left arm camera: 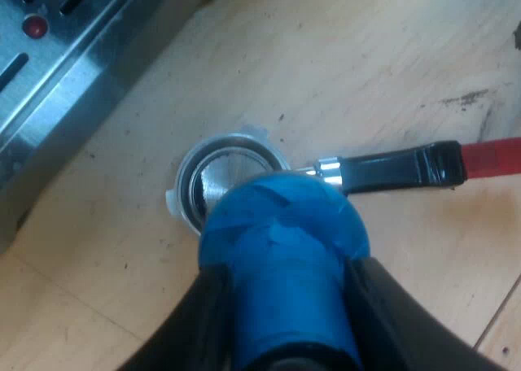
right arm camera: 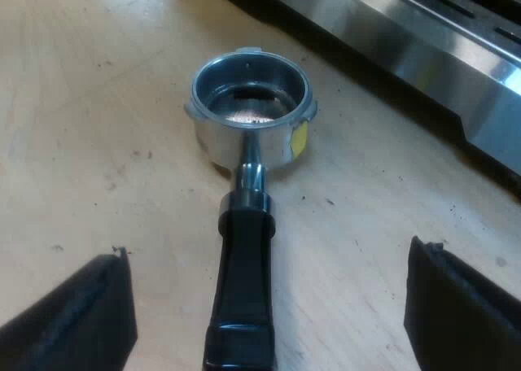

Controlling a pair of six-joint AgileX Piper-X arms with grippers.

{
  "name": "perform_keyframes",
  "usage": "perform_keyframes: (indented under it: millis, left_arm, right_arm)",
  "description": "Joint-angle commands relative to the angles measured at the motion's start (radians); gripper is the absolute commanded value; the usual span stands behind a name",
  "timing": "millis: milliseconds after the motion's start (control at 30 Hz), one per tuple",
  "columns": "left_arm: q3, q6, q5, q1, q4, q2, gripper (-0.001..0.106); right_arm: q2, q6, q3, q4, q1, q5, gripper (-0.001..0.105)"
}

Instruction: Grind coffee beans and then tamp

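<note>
view: left wrist
left gripper (left arm camera: pixel 285 318): is clamping the blue tamper, with one black finger (left arm camera: pixel 191 330) pressing on each side of its body.
blue tamper (left arm camera: pixel 281 249): is hanging base-down over the holder's basket and covering the part of the rim nearest the handle. Whether it is touching the basket cannot be told.
metal holder (left arm camera: pixel 220 180): is lying loose on the wooden table (left arm camera: pixel 366 62), near the machine's base, with the basket opening facing up.
handle (left arm camera: pixel 399 168): is lying flat on the wood, dark and ending in red, and pointing away from the basket.
espresso machine (left arm camera: pixel 65 78): is showing its steel drip tray with slots and a small red dot (left arm camera: pixel 34 27).

view: right wrist
right gripper (right arm camera: pixel 269 298): is standing wide open and holding nothing. Its two black fingers (right arm camera: pixel 81 318) are sitting well apart on either side of the handle, clear of it.
metal holder (right arm camera: pixel 251 102): is resting upright on the wooden table (right arm camera: pixel 98 102), far end toward the machine. The basket is showing a few brown specks at its bottom and a yellow mark (right arm camera: pixel 299 139) on its outer wall.
handle (right arm camera: pixel 244 290): is running from the basket toward the camera, between the fingers.
espresso machine (right arm camera: pixel 423 54): is showing its steel front edge just beyond the holder.
</note>
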Motion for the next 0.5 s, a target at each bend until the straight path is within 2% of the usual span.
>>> perform_keyframes:
  millis: [33, 167, 333, 467, 500]
  left_arm:
    - [-0.025, -0.012, 0.041, -0.017, -0.052, 0.045, 0.0]
    - [-0.025, -0.026, 0.045, -0.025, -0.092, 0.101, 0.0]
    - [-0.025, -0.025, 0.041, -0.025, -0.09, 0.175, 0.0]
    - [-0.025, -0.025, -0.047, -0.023, -0.09, 0.223, 0.0]
    - [-0.025, -0.025, -0.05, -0.023, -0.09, 0.232, 0.0]
  right_arm:
    - [-0.006, 0.001, -0.001, -0.007, 0.0, 0.012, 0.071]
    - [-0.006, 0.008, -0.001, -0.007, 0.0, 0.012, 0.071]
    - [-0.006, 0.008, -0.001, -0.007, 0.0, 0.012, 0.071]
    - [-0.006, 0.008, -0.001, -0.007, 0.0, 0.012, 0.071]
    - [-0.006, 0.008, -0.001, -0.007, 0.0, 0.012, 0.071]
